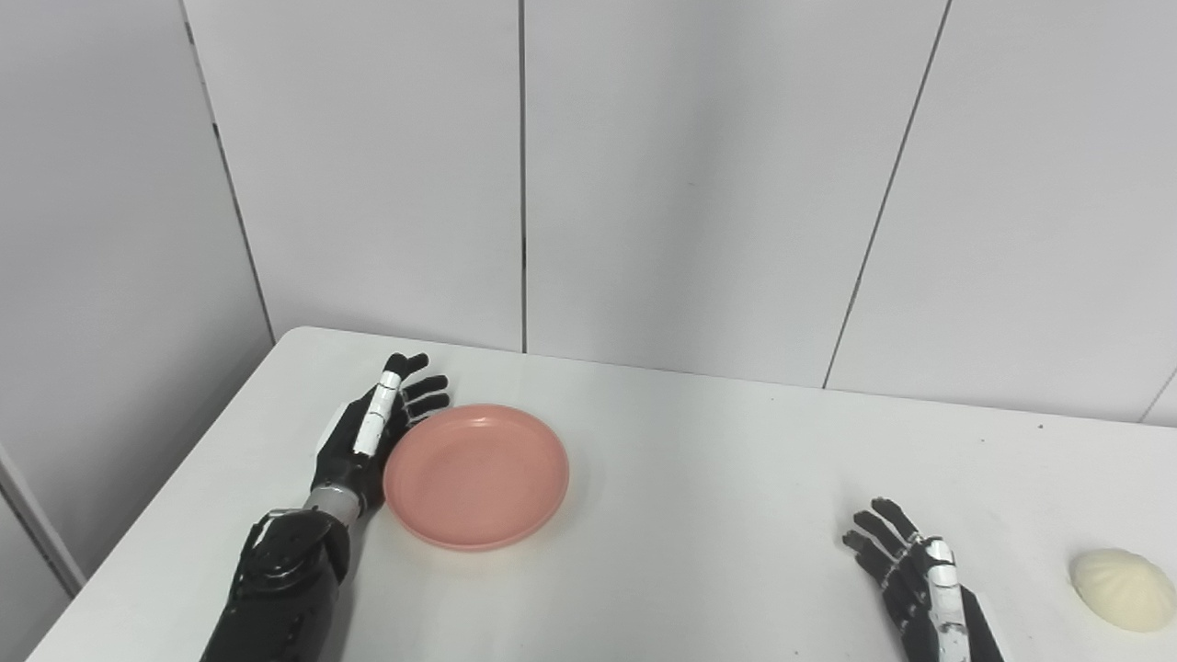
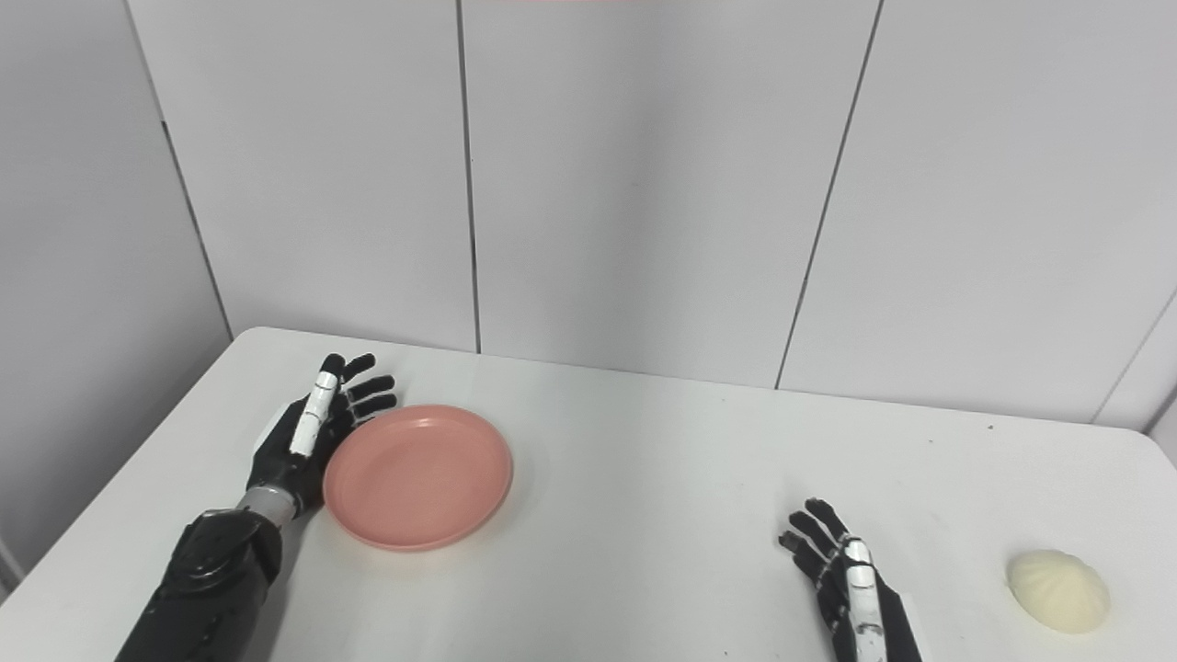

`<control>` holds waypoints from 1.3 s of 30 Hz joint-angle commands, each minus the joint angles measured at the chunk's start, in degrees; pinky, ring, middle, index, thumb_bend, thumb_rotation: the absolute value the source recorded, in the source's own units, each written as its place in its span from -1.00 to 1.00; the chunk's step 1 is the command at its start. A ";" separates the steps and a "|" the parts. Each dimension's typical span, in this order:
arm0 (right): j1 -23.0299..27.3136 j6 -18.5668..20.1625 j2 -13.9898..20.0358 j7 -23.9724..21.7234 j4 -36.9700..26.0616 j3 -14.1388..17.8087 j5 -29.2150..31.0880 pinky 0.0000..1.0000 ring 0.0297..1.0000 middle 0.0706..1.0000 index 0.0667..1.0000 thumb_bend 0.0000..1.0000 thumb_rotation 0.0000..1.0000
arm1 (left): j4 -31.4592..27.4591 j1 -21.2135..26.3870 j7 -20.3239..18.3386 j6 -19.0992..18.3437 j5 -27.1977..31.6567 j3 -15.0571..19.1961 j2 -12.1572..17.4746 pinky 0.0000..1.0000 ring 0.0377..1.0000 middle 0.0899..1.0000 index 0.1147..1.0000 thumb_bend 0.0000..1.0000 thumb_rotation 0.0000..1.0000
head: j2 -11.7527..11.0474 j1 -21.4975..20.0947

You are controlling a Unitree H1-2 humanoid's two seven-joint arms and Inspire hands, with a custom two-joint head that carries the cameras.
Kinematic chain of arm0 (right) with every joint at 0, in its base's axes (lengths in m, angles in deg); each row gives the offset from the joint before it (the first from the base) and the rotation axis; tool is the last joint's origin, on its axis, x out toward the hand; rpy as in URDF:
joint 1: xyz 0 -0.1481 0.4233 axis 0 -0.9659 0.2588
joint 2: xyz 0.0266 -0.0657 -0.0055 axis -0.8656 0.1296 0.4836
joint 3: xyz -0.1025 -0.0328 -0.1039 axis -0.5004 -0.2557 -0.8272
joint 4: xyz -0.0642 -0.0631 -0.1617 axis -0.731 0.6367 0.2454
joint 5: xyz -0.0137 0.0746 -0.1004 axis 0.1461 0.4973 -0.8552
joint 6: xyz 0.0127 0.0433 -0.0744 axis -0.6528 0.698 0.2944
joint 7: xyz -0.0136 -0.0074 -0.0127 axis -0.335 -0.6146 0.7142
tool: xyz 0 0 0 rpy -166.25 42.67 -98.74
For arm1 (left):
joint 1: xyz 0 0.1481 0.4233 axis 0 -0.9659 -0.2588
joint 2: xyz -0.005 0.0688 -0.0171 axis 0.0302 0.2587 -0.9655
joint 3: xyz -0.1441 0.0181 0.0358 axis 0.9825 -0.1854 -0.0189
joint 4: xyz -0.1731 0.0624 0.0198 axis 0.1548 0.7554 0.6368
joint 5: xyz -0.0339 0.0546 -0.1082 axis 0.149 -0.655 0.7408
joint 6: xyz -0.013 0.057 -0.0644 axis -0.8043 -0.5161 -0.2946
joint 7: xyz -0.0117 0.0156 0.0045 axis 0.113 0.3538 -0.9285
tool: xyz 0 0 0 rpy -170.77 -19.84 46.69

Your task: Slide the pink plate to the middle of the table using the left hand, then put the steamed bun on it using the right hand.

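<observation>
Both hands are spread and empty: the left hand stands edge-on against the pink plate, the plate on its inner side for a shove toward mid-table, while the right hand waits, the steamed bun lying apart on its outer side.

Both hands open, fingers extended.
Left hand at left of centre; right hand at lower right.

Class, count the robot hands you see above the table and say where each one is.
2. The left hand stands open against the left edge of the pink plate. The right hand is open near the front edge, left of the steamed bun. None appears hidden.
</observation>
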 commanded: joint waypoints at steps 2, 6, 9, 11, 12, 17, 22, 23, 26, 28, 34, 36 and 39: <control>0.24 0.94 -0.31 0.02 -1.54 -0.41 0.10 0.84 0.62 0.68 0.70 0.52 0.93 | -1.04 2.45 0.48 0.70 -0.97 -0.39 0.00 0.46 0.52 0.53 0.63 0.60 0.72 | 0.07 -0.29; 0.27 0.71 -0.63 0.46 -1.72 -0.79 -0.53 0.82 0.60 0.67 0.69 0.53 0.93 | -2.37 2.13 0.75 -0.02 -0.70 -0.30 -1.27 0.57 0.56 0.57 0.63 0.58 0.69 | 0.21 -0.82; 0.25 1.14 -0.84 0.75 -2.18 -1.06 -0.77 0.81 0.60 0.67 0.69 0.55 0.92 | -2.79 2.06 1.59 -0.38 -1.43 -0.38 -1.89 0.56 0.56 0.56 0.63 0.62 0.68 | 0.28 -1.21; 0.29 0.92 -0.83 0.71 -2.16 -1.30 -0.87 0.81 0.61 0.67 0.69 0.56 0.92 | -3.76 1.78 2.08 -1.37 -1.52 -0.39 -2.62 0.58 0.57 0.57 0.65 0.62 0.71 | 0.32 -1.49; 0.32 0.95 -0.93 0.80 -2.24 -1.39 -0.85 0.82 0.61 0.67 0.69 0.56 0.91 | -4.06 1.71 2.43 -1.71 -1.39 -0.26 -3.09 0.59 0.57 0.56 0.66 0.63 0.71 | 0.37 -1.85; 0.21 1.27 -1.38 1.36 -3.10 -1.99 -1.55 0.82 0.60 0.67 0.69 0.55 0.91 | -6.09 1.30 4.05 -3.47 -0.71 0.47 -5.42 0.60 0.59 0.55 0.67 0.69 0.67 | 0.68 -3.44; -0.09 1.90 -2.20 2.37 -4.09 -2.78 -3.17 0.77 0.58 0.66 0.67 0.55 0.92 | -7.48 0.84 4.03 -3.18 -0.92 0.08 -6.84 0.67 0.62 0.61 0.72 0.63 0.67 | 1.03 -5.66; -0.06 1.97 -2.40 2.56 -4.16 -2.84 -3.34 0.77 0.58 0.65 0.67 0.56 0.92 | -7.92 0.76 4.10 -3.28 -1.15 -0.16 -7.09 0.68 0.63 0.62 0.72 0.62 0.67 | 1.06 -6.09; -0.04 2.20 -2.91 3.04 -4.43 -3.10 -3.77 0.76 0.56 0.64 0.65 0.56 0.89 | -8.99 0.52 4.27 -3.63 -1.52 -0.70 -7.60 0.67 0.63 0.62 0.72 0.58 0.69 | 1.15 -7.41; -0.06 2.31 -3.27 3.28 -4.66 -3.38 -3.95 0.76 0.56 0.63 0.65 0.57 0.89 | -9.67 0.41 4.27 -4.10 -1.32 -0.98 -8.12 0.67 0.62 0.61 0.74 0.58 0.69 | 1.38 -8.79; -0.18 2.16 -4.07 4.02 -5.24 -4.17 -5.27 0.75 0.55 0.63 0.64 0.63 0.86 | -11.31 -0.04 3.81 -5.70 -1.41 -2.61 -9.31 0.65 0.63 0.63 0.73 0.56 0.67 | 1.83 -11.25; -0.30 2.19 -4.30 4.15 -5.44 -4.36 -5.57 0.75 0.55 0.63 0.64 0.65 0.85 | -11.36 -0.12 3.69 -5.70 -1.74 -3.34 -9.77 0.64 0.64 0.65 0.74 0.55 0.68 | 1.91 -12.01; -0.55 2.47 -4.84 4.54 -5.85 -4.67 -6.07 0.74 0.55 0.63 0.64 0.65 0.84 | -11.17 -0.10 3.80 -5.69 -2.12 -4.55 -10.95 0.61 0.64 0.67 0.76 0.58 0.64 | 2.00 -13.70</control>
